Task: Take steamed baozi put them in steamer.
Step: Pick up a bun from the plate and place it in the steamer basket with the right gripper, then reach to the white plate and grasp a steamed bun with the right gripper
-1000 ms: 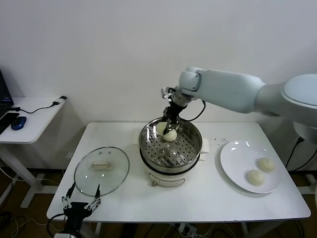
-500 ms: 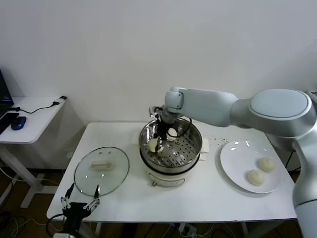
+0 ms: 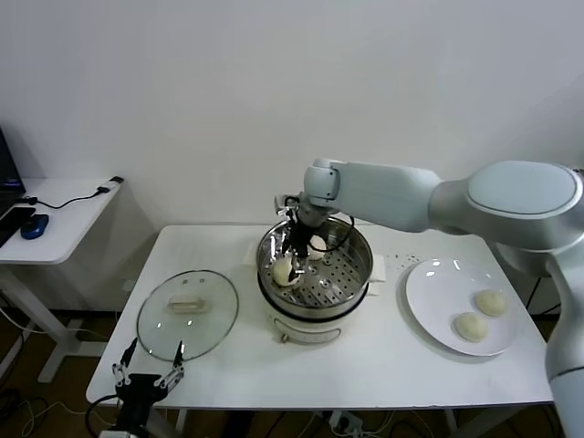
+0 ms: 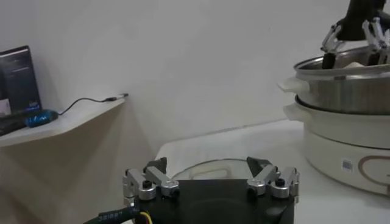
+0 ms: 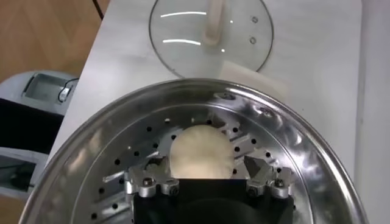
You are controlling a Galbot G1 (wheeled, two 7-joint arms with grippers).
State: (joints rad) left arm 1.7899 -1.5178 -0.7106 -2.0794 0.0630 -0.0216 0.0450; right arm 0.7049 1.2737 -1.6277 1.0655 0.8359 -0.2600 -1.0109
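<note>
Release done: right gripper (image 5: 210, 182) now spread wide, bun (image 3: 284, 271) dropped onto steamer (image 3: 352, 274) floor, left side (second bun just behind). Two buns left on plate (image 3: 429, 310). Left gripper (image 3: 146, 379) idle, open, above front-left of table.

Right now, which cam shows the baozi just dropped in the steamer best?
Right wrist view: the baozi lies unobstructed on the perforated floor of the steamer, between the open fingers of the right gripper. Head view shows it small, partly behind the gripper. Left wrist view shows the steamer only from the side.
</note>
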